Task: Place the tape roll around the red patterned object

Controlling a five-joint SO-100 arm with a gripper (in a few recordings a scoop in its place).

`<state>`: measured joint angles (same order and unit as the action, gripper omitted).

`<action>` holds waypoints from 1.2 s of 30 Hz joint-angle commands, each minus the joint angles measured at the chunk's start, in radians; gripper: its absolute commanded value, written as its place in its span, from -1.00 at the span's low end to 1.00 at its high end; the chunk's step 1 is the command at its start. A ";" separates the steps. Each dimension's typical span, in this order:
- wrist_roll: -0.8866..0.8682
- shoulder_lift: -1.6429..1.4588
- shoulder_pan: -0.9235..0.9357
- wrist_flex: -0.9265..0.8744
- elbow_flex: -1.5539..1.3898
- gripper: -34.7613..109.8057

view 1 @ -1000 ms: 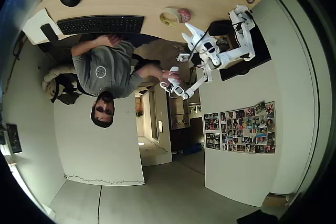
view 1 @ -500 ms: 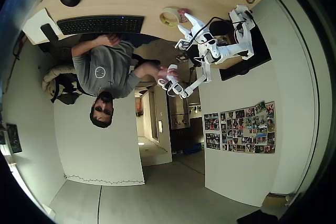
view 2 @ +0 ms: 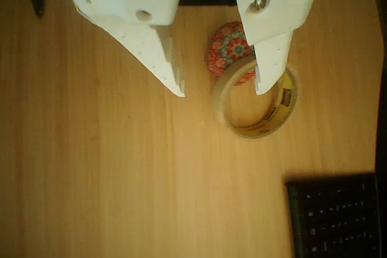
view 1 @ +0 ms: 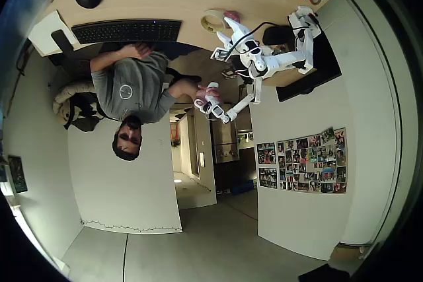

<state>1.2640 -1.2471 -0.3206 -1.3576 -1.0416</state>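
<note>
The white gripper (view 2: 219,92) hangs wide open and empty over the wooden tabletop (view 2: 109,173), one finger tip above the open centre of the tape roll (view 2: 257,106), the other well clear to the left in the wrist view. The cream ring lies flat, its edge seeming to touch or slightly overlap the red patterned object (view 2: 228,51) just beyond it. The roll should be light and stiff, its smooth wall perhaps slippery; pinching one side of the rim, a finger inside the open centre and one outside, looks the surest hold. Farther off lies a keyboard (view 2: 335,219).
</note>
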 commanded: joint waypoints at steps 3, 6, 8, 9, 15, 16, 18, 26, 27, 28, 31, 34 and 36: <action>-0.006 0.028 -0.029 -0.005 0.069 -0.09; -0.005 0.101 -0.041 -0.005 0.141 -0.09; -0.003 0.158 -0.048 -0.005 0.195 -0.09; -0.002 0.186 -0.051 -0.005 0.219 -0.09; -0.002 0.287 -0.058 -0.006 0.281 -0.10; -0.002 0.291 -0.060 -0.009 0.278 -0.11; 0.008 0.301 -0.064 -0.015 0.275 -0.10; 0.077 0.324 -0.077 -0.038 0.275 -0.12; 0.080 0.333 -0.077 -0.038 0.279 -0.13; 0.084 0.342 -0.077 -0.038 0.285 -0.13; 0.094 0.373 -0.077 -0.038 0.298 -0.15; 0.097 0.416 -0.077 -0.052 0.321 -0.18; 0.101 0.462 -0.077 -0.075 0.382 -0.25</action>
<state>1.3330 -0.7946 -0.3758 -1.4021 -0.7501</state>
